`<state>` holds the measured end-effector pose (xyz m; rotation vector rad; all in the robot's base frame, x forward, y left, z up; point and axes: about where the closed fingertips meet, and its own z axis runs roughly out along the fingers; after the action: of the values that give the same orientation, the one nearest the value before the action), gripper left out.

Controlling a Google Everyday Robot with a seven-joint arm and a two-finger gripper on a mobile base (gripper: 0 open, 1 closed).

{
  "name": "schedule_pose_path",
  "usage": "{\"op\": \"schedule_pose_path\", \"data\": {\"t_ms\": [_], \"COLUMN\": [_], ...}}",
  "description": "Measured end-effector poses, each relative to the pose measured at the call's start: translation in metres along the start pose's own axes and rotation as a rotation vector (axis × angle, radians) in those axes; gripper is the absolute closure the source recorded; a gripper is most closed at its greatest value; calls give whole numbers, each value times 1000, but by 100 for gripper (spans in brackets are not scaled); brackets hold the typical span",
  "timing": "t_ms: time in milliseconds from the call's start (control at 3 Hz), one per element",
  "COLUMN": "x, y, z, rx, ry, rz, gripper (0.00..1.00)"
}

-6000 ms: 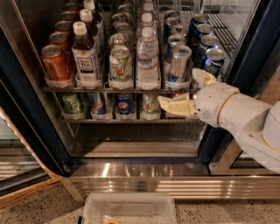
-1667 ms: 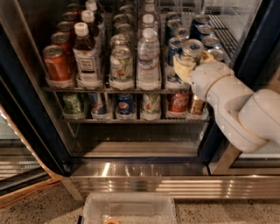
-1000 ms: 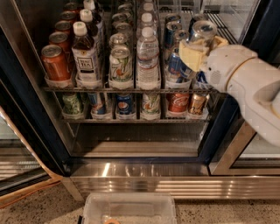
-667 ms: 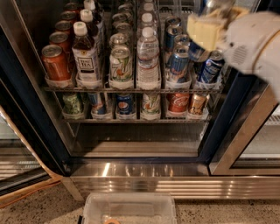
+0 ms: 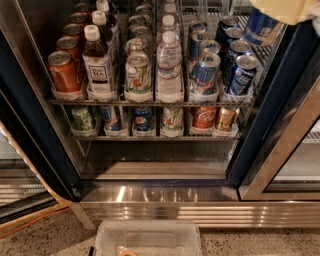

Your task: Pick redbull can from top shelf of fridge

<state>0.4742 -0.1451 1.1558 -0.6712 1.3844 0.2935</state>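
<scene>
Six front drinks (image 5: 169,70) on the wire-rack top shelf (image 5: 150,102) of the glass-door fridge (image 5: 267,125), six cans (image 5: 143,120) on the lower wire rack (image 5: 150,138), one cream gripper (image 5: 277,12) at upper right, jaws clamped on a tilted, slim blue-and-silver redbull can (image 5: 261,27).

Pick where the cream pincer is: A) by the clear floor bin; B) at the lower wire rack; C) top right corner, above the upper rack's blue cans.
C: the cream pincer shows at the upper right edge, over dark-blue aluminium cans on the wire top shelf.

gripper (image 5: 280,12) top right, with redbull can (image 5: 260,28)
</scene>
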Motion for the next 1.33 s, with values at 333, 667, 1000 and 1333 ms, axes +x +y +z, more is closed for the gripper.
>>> {"op": "schedule_pose_path", "data": {"t_ms": [333,667,1000,1333], "x": [0,-5,-16,-31], "y": [1,26,90,144], "z": [0,3,-8,-38], "rx": [-1,-99,-271,-376], "ry": [0,10,37,60], "rz": [-1,24,78,86], "gripper": [100,100,100,100]}}
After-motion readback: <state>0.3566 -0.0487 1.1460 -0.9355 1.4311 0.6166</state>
